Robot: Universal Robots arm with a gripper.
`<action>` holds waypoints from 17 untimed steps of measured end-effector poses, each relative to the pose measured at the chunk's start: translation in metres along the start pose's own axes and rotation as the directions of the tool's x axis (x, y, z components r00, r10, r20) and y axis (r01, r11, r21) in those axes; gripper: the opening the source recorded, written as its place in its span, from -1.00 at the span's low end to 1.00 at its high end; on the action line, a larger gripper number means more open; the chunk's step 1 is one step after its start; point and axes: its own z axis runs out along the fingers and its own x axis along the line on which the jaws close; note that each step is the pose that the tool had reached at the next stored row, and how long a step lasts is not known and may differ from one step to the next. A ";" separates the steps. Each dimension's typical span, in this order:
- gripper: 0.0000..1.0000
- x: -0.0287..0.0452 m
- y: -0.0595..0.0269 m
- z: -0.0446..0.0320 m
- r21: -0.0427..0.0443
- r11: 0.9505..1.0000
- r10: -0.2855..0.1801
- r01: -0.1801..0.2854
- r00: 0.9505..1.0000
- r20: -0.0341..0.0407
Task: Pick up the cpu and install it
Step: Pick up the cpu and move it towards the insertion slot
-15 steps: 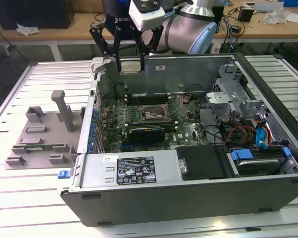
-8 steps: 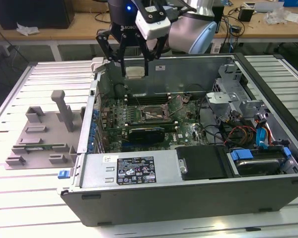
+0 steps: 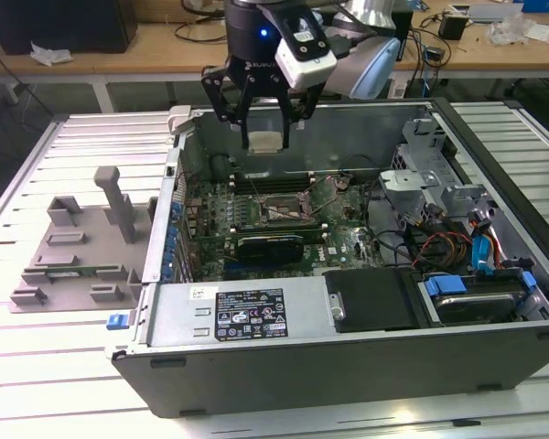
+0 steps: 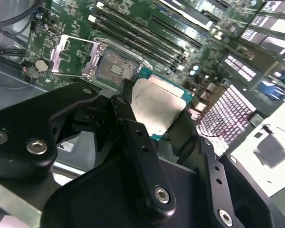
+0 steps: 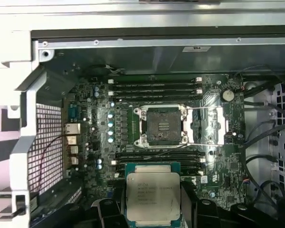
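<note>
My gripper (image 3: 264,139) hangs above the open computer case (image 3: 348,357), shut on the cpu (image 3: 264,141), a small square chip with a silver-grey metal top and green edge. Both wrist views show the cpu (image 4: 157,105) (image 5: 153,197) held flat between the black fingers (image 4: 128,118). The motherboard socket (image 5: 161,126) lies below with its metal frame swung open to one side; in the second wrist view the socket (image 4: 115,69) sits just past the chip. The cpu is held above the board, short of the socket.
A grey plastic fixture tray (image 3: 73,251) lies on the slatted table at the exterior view's left. Inside the case are memory slots (image 5: 154,85), a black expansion card (image 3: 270,245), cables (image 3: 448,247) and drive bays (image 3: 467,297) at the right. A workbench runs behind.
</note>
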 end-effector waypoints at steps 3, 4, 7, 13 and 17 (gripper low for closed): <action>0.09 -0.0027 0.0061 0.0095 0.000 1.000 -0.009 0.009 1.000 0.000; 0.09 -0.0028 0.0075 0.0115 0.000 1.000 -0.011 0.011 1.000 0.000; 0.09 -0.0034 0.0103 0.0188 0.000 1.000 -0.020 0.020 1.000 0.000; 0.09 -0.0037 0.0102 0.0267 0.000 0.999 -0.049 0.049 0.999 0.021; 0.09 -0.0037 0.0102 0.0302 0.001 0.998 -0.066 0.066 0.997 0.039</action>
